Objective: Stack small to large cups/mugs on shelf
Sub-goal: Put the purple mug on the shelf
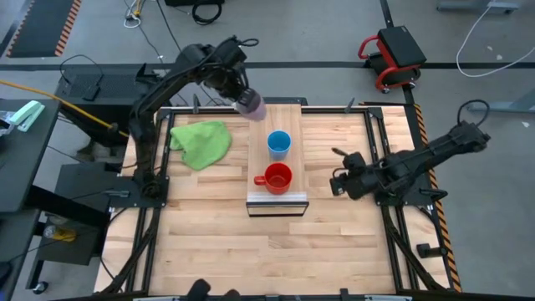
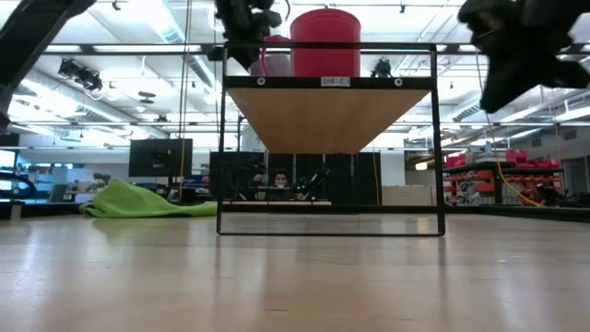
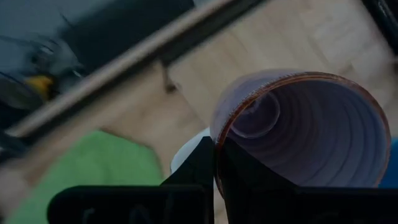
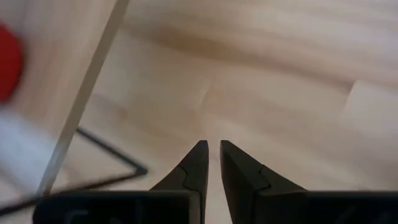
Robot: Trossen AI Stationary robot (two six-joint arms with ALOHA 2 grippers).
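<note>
We hold the purple mug (image 3: 305, 130) by its rim, pinched between the jaws of the left gripper (image 1: 236, 90), above the far end of the shelf (image 1: 261, 125). Beyond the jaws stand the blue cup (image 1: 278, 143) and then the red mug (image 1: 277, 177) — both already on the shelf. Next we should lower it straight down, we think. The right gripper (image 4: 210, 163) is moving beside the shelf — jaws nearly together, holding nothing.

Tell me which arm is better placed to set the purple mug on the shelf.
Left. Its gripper holds the purple mug over the shelf's far end, while the right gripper is moving, empty, beside the shelf.
</note>
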